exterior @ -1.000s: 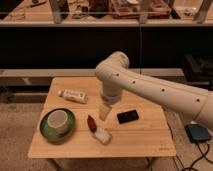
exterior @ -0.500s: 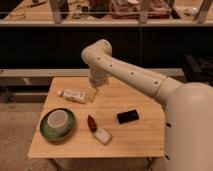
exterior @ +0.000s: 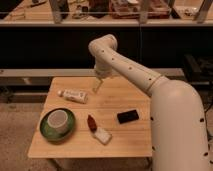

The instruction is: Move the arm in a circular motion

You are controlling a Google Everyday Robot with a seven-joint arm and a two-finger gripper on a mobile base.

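The big white arm (exterior: 131, 71) is bent over the far side of the wooden table (exterior: 125, 144). The circle is judged to be partway round, so a smooth curved sweep is needed next. The gripper (exterior: 97, 86) is held just beside the white tube (exterior: 73, 94). Whether it is open or closed cannot be told. No words can be read.

Base segment of the thick cream-white robot arm (exterior: 176, 117) is cut off by the right and bottom edges. It hides the right edge of the light wooden table (exterior: 75, 147); table legs are cropped at the bottom. The gripper (exterior: 97, 87), a slim pale tip over the table's back part just right of the white tube (exterior: 73, 94), is too small for detail. Tube print unreadable. Small red object (exterior: 92, 122) mid-table: type unclear. Top shelf clutter (exterior: 125, 7) is blurred and cropped by the top edge.
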